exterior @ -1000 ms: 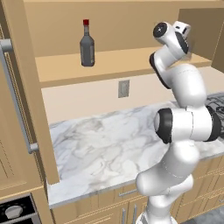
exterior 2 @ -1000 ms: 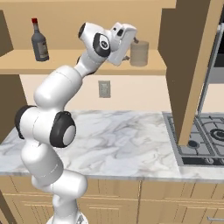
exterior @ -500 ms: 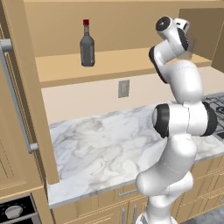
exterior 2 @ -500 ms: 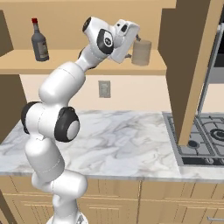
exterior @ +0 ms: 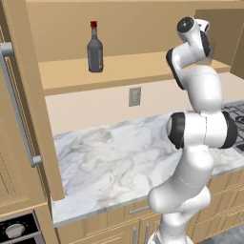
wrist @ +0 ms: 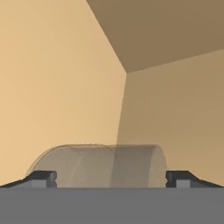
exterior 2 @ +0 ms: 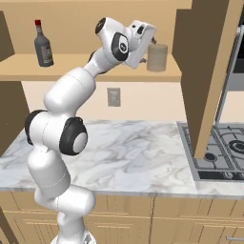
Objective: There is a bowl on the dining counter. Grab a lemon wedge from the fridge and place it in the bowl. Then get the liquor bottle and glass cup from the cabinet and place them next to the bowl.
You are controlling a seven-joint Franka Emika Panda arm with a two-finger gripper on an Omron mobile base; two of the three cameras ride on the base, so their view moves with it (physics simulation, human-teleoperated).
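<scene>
From the left base view, the liquor bottle (exterior: 95, 49) stands upright toward the left end of the cabinet shelf (exterior: 133, 69), well apart from the arm, which reaches up toward the shelf's right end. Below lies the marble counter (exterior: 109, 157), with a wall outlet (exterior: 135, 96) above it.

From the right base view, the glass cup (exterior 2: 157, 57) stands upright near the shelf's right end, close to the front edge, with the gripper (exterior 2: 148, 42) right against its left side. The cabinet's side wall (exterior 2: 205, 71) rises just beyond the cup, so there is little room to swing that way. A stove (exterior 2: 224, 152) sits at the counter's right end.

In the hand view, the cup lies across the frame between the two fingertips (wrist: 41, 178), one at each end; the claw is spread wide and grips nothing. Whether the pads already touch the glass is hard to tell.

The cup looks light, rigid, smooth and breakable: best taken around its mid-wall with moderate squeeze, then lifted straight out, clear of the side wall.
</scene>
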